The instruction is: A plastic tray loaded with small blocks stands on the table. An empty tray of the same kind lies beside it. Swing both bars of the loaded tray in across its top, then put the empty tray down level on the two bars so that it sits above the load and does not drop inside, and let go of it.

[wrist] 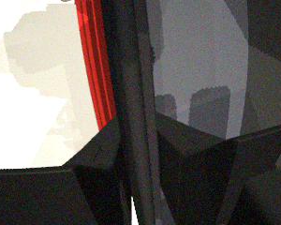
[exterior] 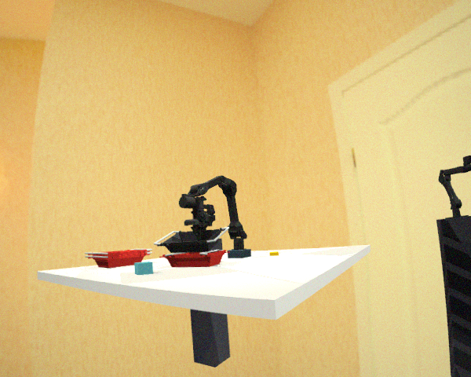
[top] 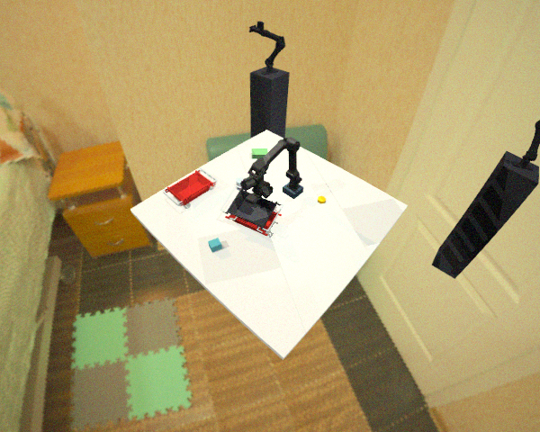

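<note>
My gripper [top: 253,197] [exterior: 199,232] [wrist: 134,118] is shut on a side wall of the black tray [top: 261,212] [exterior: 187,246] [wrist: 137,80], which is empty where its inside shows. The black tray is over the middle red tray [top: 247,224] [exterior: 195,261] [wrist: 92,61], its base close to that tray's rim; whether they touch is unclear. It looks slightly tilted, its own wire bars slanting up and outward. The red tray's load is hidden beneath it. Bits of wire show at the red tray's right end, but I cannot tell how its two bars lie.
Another red tray [top: 191,187] [exterior: 124,258] with wire bars stands at the left. A teal block [top: 214,245] [exterior: 144,268] lies in front, a green block [top: 259,152] at the back, and a yellow piece [top: 321,199] [exterior: 274,254] right of the arm's base. A pale blue thing [top: 238,184] shows behind the black tray.
</note>
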